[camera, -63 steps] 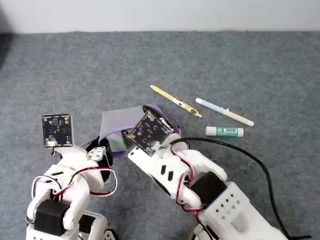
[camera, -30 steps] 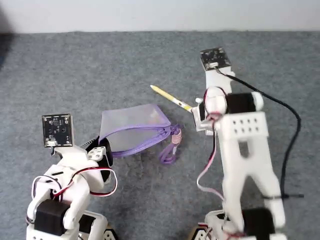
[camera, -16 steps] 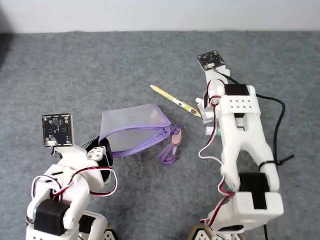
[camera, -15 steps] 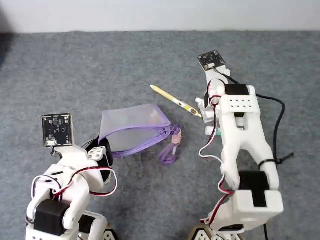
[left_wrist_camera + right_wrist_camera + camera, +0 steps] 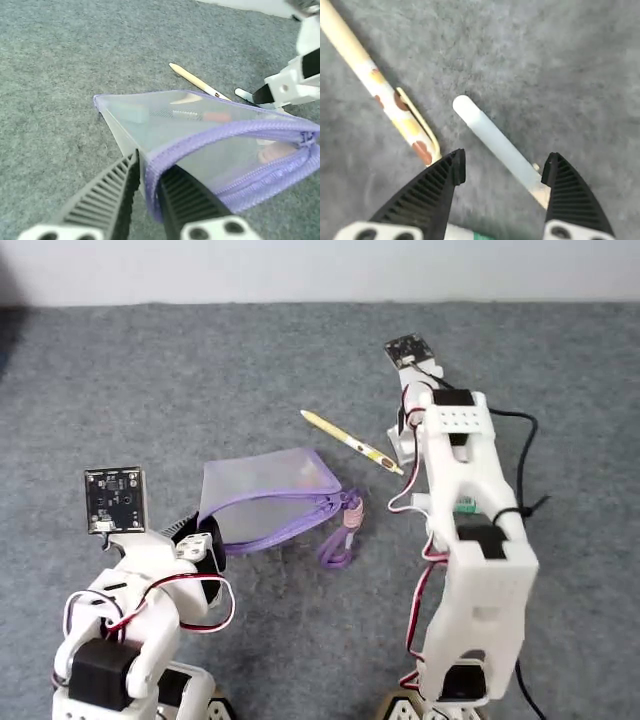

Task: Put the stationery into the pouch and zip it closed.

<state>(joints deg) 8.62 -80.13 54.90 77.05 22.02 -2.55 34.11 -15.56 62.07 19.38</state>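
The left gripper (image 5: 149, 165) has its jaws pinched tight on the purple rim of the pouch (image 5: 268, 490) at its left end. This hold looks meant to keep the pouch's rim off the grey desk (image 5: 150, 370) and prop its mouth up while things go in. The pouch lies left of centre with its zip (image 5: 225, 132) undone and its mouth gaping toward the near side, and the pull strap (image 5: 338, 540) trails on the desk at its right end. Faint pale and pinkish shapes show through its cloudy wall, but I cannot tell whether they are inside it or lie behind it. The stationery lies out on the desk to the right of the pouch: a yellow pen (image 5: 352, 442) just beyond the pouch's far right corner, a pale blue pen (image 5: 495, 145) beside it, and a green-banded stick (image 5: 465, 507) nearer, partly under the arm. The right gripper (image 5: 504, 162) hangs over the blue pen with its jaws spread wide, one on each side of the barrel and not touching it. I judge it is lined up to close across the pen and lift it.
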